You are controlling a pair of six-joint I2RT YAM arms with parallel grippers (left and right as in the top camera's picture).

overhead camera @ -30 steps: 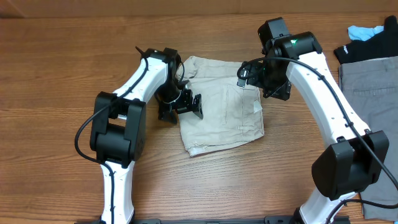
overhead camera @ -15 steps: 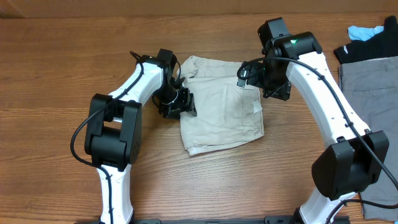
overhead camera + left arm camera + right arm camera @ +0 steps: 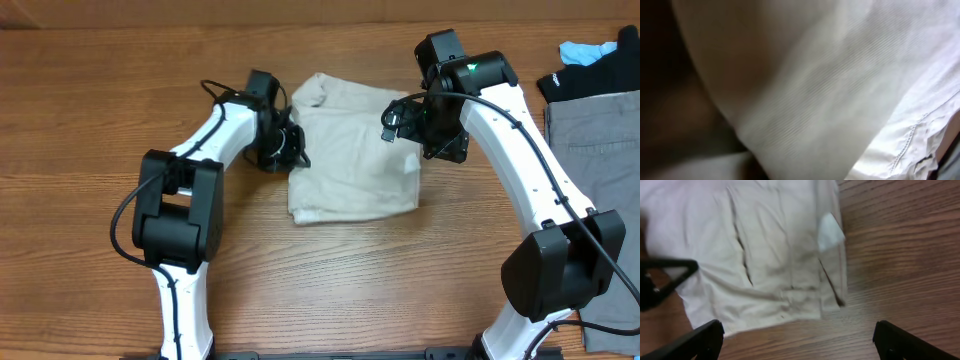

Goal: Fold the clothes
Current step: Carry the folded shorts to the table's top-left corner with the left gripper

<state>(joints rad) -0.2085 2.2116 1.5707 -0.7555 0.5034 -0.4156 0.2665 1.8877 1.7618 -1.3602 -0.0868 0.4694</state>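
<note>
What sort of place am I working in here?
Probably a robotics lab bench for laundry folding: a wood-grain table, beige shorts lying between the left arm and right arm, and grey clothes waiting at the right edge.

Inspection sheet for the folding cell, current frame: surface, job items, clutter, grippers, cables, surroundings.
Surface: wooden table, bare wood grain.
Job's things: beige shorts mid-table, left edge bunched; white label showing.
Clutter: grey garment, black item and light blue cloth at the table's right edge.
Grippers: left gripper shut on the shorts' left edge; right gripper open over their right side, holding nothing.
Cables: black left-arm cable and right-arm cable follow the arms.
Surroundings: nothing seen.
</note>
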